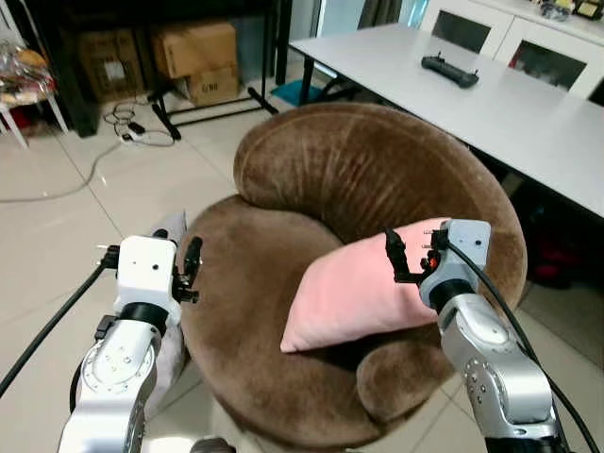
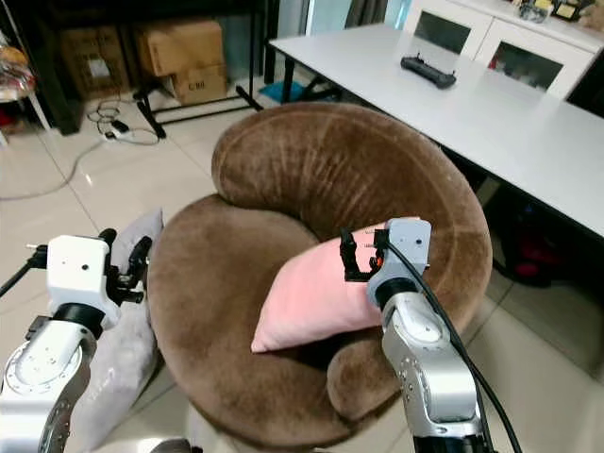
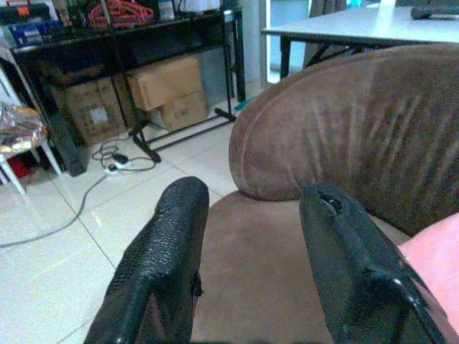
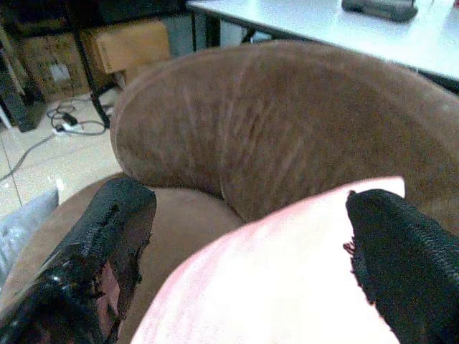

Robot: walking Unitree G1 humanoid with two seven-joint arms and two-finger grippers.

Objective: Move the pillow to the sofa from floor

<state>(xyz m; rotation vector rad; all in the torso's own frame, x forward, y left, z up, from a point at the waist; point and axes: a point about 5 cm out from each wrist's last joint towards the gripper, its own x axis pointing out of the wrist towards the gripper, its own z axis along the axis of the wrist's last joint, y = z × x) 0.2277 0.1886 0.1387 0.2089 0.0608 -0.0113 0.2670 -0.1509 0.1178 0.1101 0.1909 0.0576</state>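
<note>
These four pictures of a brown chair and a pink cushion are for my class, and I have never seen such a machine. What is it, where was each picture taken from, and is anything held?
It is a walking humanoid robot with two silver arms. Two pictures come from cameras in its head, looking down; two from cameras on its wrists, looking along black fingers. The pink pillow already lies on the round brown sofa. The right gripper hangs open over it; the left gripper is open beside the seat's left edge. Neither holds anything. A grey pillow lies on the floor beside the sofa.
</note>
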